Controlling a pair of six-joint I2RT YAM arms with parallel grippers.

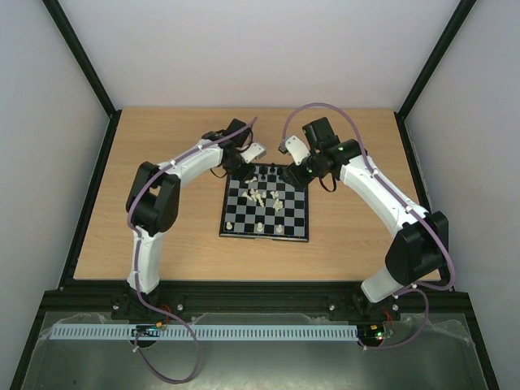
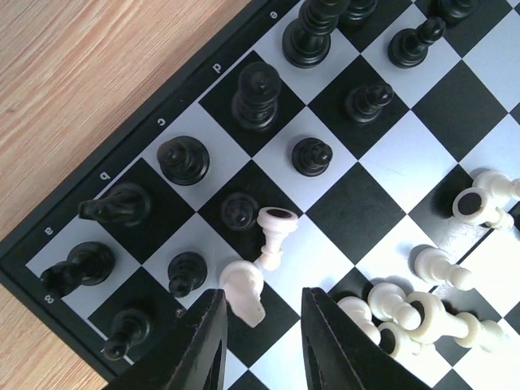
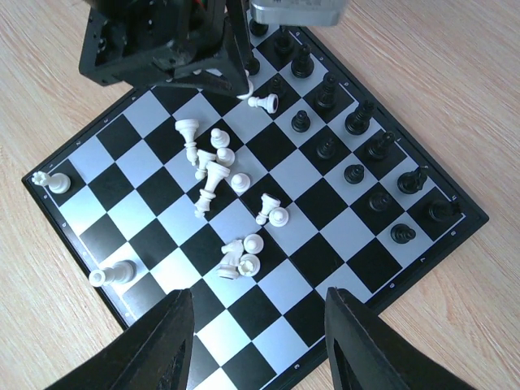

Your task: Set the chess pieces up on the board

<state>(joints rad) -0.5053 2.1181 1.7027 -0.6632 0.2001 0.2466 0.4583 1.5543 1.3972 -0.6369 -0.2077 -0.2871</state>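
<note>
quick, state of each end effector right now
left end effector: open, straddling a toppled white chess piece, not gripping it
right end effector: open, holding nothing

The bench has a light wooden top inside a black rim. Plain white walls close it on three sides, with black posts in the back corners. At the near edge runs a white slotted rail over a grey sheet. The light is soft and even.
</note>
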